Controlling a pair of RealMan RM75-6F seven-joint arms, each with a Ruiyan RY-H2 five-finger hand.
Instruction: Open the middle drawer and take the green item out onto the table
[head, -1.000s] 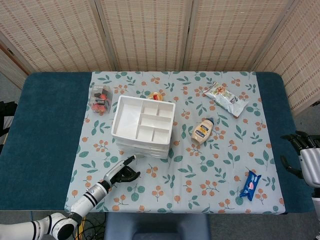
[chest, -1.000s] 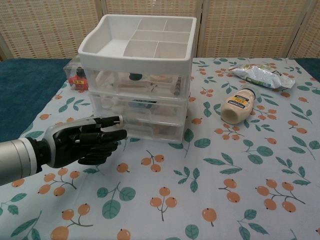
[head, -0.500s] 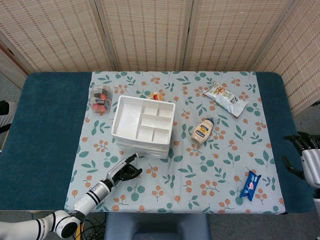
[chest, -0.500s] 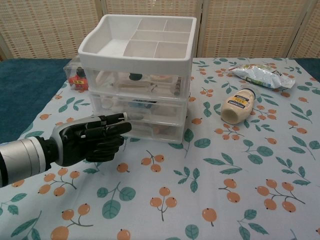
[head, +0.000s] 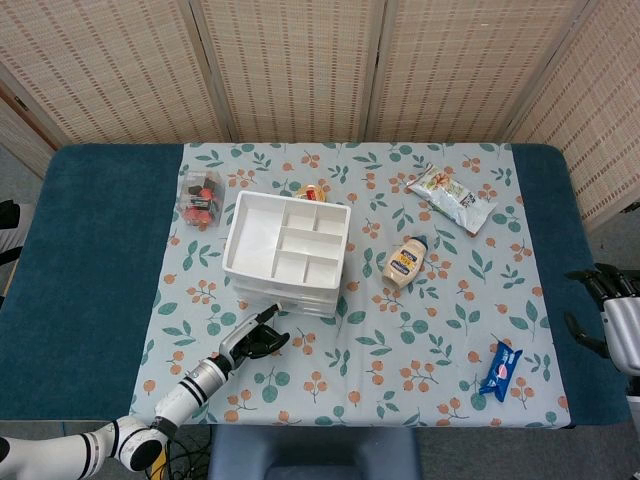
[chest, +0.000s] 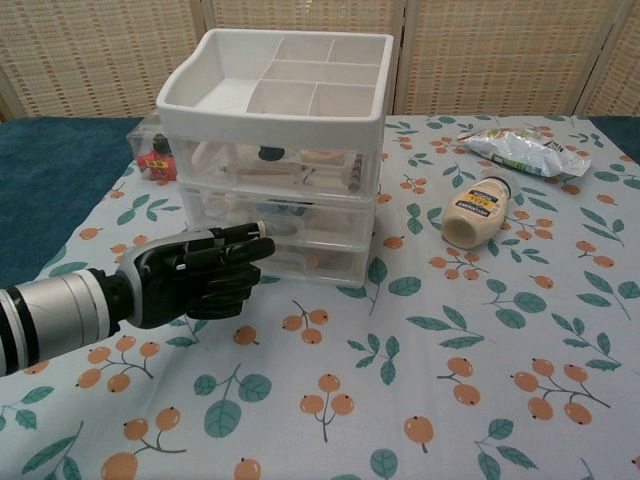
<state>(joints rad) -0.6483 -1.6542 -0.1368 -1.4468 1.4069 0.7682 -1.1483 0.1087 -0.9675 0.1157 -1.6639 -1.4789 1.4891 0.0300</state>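
The white drawer unit (head: 285, 252) stands left of the table's middle, with an open divided tray on top and three clear drawers below. All three are closed, the middle drawer (chest: 280, 214) included. Its contents show only dimly through the plastic, and I cannot make out a green item. My left hand (chest: 196, 276) reaches toward the unit's front with fingers stretched forward and nothing in it. Its fingertips (chest: 258, 231) lie at the left front of the middle drawer; whether they touch is unclear. In the head view the left hand (head: 254, 341) sits just before the unit. My right hand (head: 604, 298) hangs empty off the right table edge, fingers spread.
A mayonnaise bottle (chest: 478, 212) lies right of the drawers, with a snack bag (chest: 520, 150) behind it. A blue packet (head: 501, 370) lies near the front right. A clear box with red items (head: 200, 195) stands behind the unit on the left.
My left hand has moved forward and slightly up, close to the middle drawer's front. The right hand has barely shifted.
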